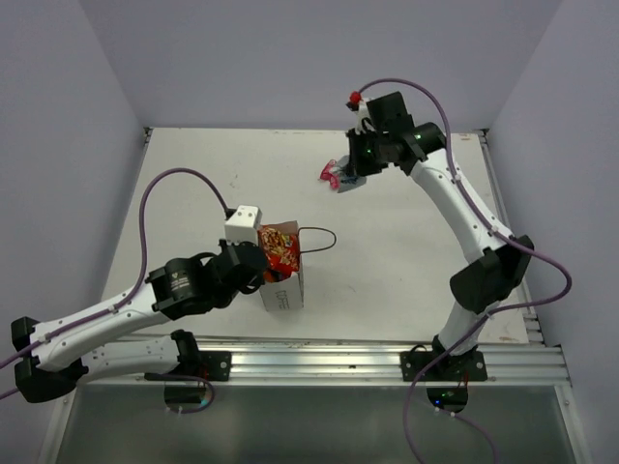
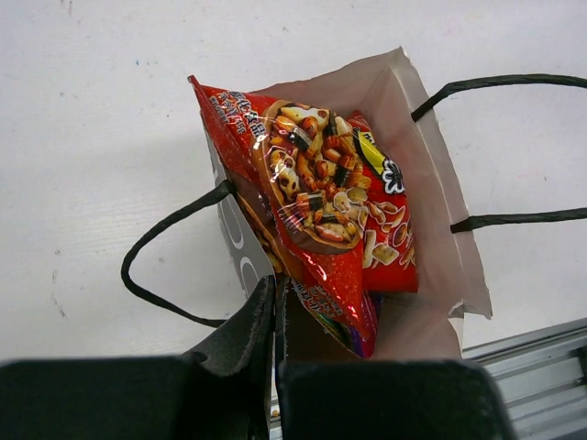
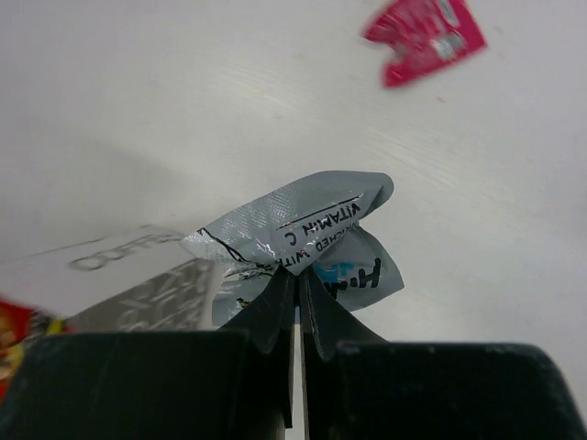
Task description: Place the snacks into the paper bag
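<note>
The white paper bag (image 1: pixel 286 288) stands near the front of the table, and its black loop handles (image 2: pixel 165 234) hang out to the sides. A red-orange snack packet (image 2: pixel 316 197) sticks up out of the bag's mouth, with a multicolour packet (image 2: pixel 358 332) tucked under it. My left gripper (image 2: pixel 278 295) is shut on the bag's near wall. At the back of the table, my right gripper (image 3: pixel 296 277) is shut on a pale blue-grey packet (image 3: pixel 303 220). Beside it, a small magenta packet (image 3: pixel 425 37) lies on the table (image 1: pixel 193 184).
White walls close off the table's far and side edges. A metal rail (image 1: pixel 319 362) runs along the front by the arm bases. In the right wrist view, the bag's COFFEE lettering (image 3: pixel 117 253) shows blurred at lower left.
</note>
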Action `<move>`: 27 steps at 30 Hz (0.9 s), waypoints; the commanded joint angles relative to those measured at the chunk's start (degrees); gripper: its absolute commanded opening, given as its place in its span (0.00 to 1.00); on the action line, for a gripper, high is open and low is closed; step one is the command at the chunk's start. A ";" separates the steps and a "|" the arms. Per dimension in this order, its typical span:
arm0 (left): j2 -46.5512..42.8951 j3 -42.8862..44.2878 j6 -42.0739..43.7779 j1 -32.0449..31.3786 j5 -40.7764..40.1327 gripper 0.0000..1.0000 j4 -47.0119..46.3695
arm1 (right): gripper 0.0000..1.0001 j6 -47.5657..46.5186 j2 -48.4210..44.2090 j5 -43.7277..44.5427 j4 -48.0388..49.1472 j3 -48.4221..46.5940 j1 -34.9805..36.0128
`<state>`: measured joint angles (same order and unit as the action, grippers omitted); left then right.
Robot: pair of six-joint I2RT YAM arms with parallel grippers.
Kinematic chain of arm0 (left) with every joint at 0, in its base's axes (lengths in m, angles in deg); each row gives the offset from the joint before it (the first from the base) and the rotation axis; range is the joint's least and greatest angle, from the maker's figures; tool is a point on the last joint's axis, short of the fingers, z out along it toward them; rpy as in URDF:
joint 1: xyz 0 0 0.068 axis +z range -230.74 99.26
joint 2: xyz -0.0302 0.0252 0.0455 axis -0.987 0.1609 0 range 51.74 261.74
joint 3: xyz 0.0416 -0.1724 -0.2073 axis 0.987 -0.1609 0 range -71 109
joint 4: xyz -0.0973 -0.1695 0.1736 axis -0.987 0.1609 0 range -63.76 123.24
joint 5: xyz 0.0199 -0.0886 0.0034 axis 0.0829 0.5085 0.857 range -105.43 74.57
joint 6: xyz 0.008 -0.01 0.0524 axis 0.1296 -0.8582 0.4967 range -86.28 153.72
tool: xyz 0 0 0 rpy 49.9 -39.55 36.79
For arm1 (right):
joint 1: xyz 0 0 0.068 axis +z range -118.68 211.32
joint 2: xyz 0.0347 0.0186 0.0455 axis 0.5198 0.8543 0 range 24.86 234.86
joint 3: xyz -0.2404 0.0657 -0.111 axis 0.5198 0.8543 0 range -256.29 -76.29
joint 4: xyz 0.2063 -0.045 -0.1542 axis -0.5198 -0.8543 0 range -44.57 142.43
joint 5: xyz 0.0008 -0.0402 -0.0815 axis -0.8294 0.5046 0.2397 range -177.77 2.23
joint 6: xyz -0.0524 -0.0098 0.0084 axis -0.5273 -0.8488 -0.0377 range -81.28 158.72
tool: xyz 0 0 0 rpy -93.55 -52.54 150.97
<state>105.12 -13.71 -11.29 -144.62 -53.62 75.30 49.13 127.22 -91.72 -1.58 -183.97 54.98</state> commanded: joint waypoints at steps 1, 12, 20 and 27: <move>0.84 0.27 -1.13 -0.02 0.23 0.00 -1.68 | 0.00 0.30 -3.58 -11.33 -8.02 -7.87 7.09; 1.90 0.53 -1.04 -0.02 0.75 0.00 -2.65 | 0.00 4.09 -4.72 -16.71 -9.96 -5.70 22.30; 1.81 0.80 -1.48 -0.02 0.49 0.00 -2.65 | 0.00 4.00 -1.38 -14.25 -15.14 -12.46 32.84; 1.81 0.71 -1.57 -0.02 0.49 0.00 -2.56 | 0.00 3.65 -1.20 -13.72 -14.36 -10.54 35.40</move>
<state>106.43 -13.68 -11.75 -144.59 -53.34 73.68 52.74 126.59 -104.83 -15.99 -194.22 89.86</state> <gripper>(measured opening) 0.018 0.025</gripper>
